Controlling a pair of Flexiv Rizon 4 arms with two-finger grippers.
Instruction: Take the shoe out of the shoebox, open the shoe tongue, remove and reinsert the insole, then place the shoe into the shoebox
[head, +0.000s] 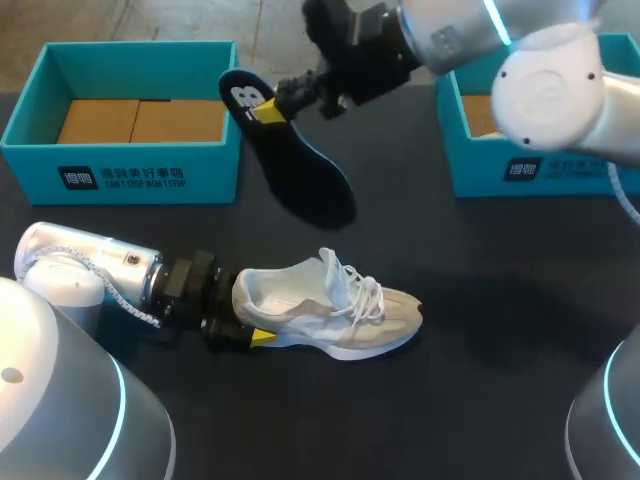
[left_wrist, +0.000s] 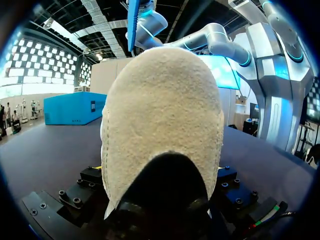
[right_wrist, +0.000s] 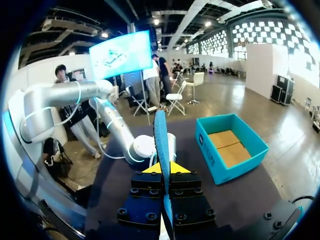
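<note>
**Dark table (head: 480, 340), insole out**

On the table the shoe (head: 330, 305) lies outside the shoebox (head: 215, 165), its heel clamped by the left gripper (head: 250, 335). The right gripper (head: 268, 110) pinches the insole (head: 300, 175) in the air above. Reinserting and boxing remain

Bright overhead light lays soft shadows on the dark table (head: 520, 400).

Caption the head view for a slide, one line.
Right gripper holds the dark insole aloft while left gripper grips the white shoe at its heel.
</note>
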